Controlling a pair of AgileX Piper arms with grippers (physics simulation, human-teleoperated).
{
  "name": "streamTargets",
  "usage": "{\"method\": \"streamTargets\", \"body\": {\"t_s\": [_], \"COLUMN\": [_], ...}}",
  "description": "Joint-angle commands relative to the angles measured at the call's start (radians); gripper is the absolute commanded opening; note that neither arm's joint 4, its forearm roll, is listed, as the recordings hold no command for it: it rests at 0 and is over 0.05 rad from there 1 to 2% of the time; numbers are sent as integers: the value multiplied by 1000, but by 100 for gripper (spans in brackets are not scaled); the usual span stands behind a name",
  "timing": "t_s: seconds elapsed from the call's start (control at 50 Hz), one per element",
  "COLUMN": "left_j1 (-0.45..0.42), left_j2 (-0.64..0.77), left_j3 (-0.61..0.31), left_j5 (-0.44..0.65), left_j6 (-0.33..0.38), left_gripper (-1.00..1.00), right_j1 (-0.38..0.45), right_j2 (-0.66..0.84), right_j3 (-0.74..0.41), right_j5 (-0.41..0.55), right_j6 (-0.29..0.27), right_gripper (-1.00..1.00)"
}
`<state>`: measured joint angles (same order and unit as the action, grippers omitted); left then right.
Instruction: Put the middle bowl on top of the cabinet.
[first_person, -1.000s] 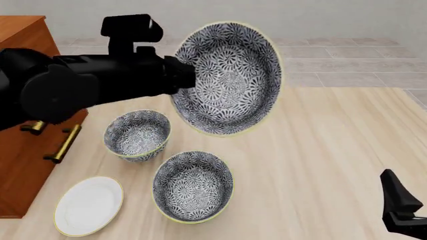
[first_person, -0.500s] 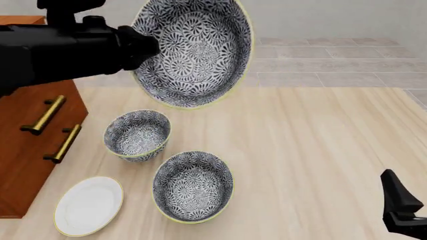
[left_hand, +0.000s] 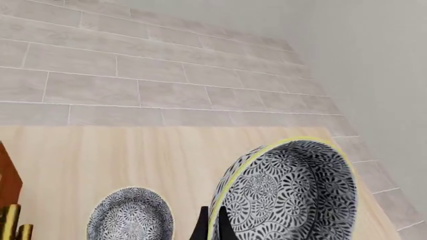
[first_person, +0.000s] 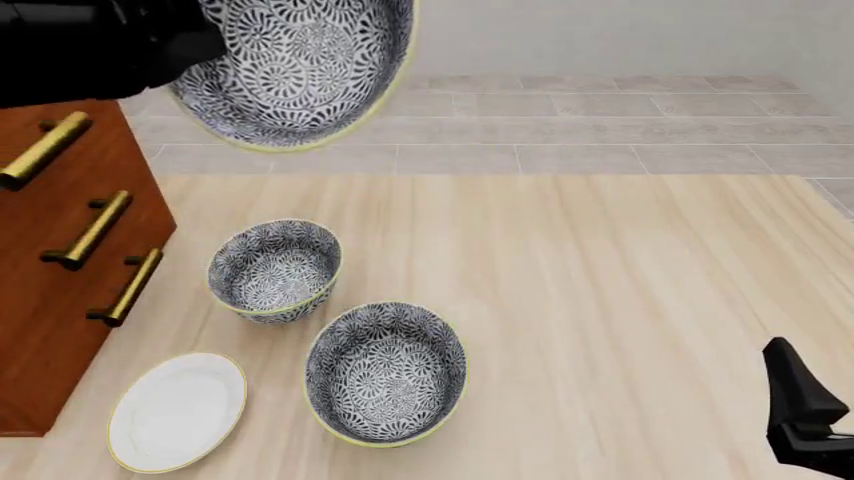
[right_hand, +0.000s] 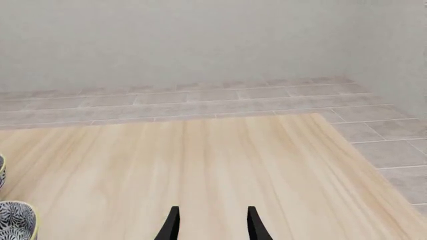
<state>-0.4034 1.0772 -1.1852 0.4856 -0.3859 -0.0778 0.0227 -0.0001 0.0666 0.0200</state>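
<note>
Middle bowl (first_person: 296, 62) airborne at 11 o'clock, tilted on edge, rim pinched in left gripper (left_hand: 209, 227); cabinet (first_person: 60, 255) at 9 o'clock, lower left of bowl. Cabinet top out of frame, bowl's upper rim too. Right gripper (right_hand: 211, 223) apart, idle at 5 o'clock.

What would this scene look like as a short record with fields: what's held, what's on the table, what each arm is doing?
held item: middle bowl, tilted, lifted high in the air
holder: left tool, pinching the bowl's rim
right tool: open, holding nothing, low over the table
on table: two matching floral bowls, white plate
cabinet: at the table's left side
</note>
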Motion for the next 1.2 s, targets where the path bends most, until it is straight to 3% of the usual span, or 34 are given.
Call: {"method": "streamTargets", "body": {"t_s": [0.02, 0.46, 0.6, 0.96, 1.2], "left_j1": [87, 276, 294, 434, 511], "left_j2": [-45, -34, -18, 44, 64], "left_j3": [-49, -155, -186, -268, -321], "left_j5": [68, 185, 201, 271, 324], "left_j6": [-38, -55, -44, -38, -79], "left_gripper": [-100, -100, -100, -100, -100], "right_j1": [-1, 3, 4, 16, 24], "right_j2": [1, -15, -14, -11, -13], "right_j3": [0, 0, 0, 0, -1], "right_j5": [-5, -1, -6, -17, -31], "right_j6": [1, 7, 12, 17, 17], "right_gripper": [100, 100, 100, 100, 100]}}
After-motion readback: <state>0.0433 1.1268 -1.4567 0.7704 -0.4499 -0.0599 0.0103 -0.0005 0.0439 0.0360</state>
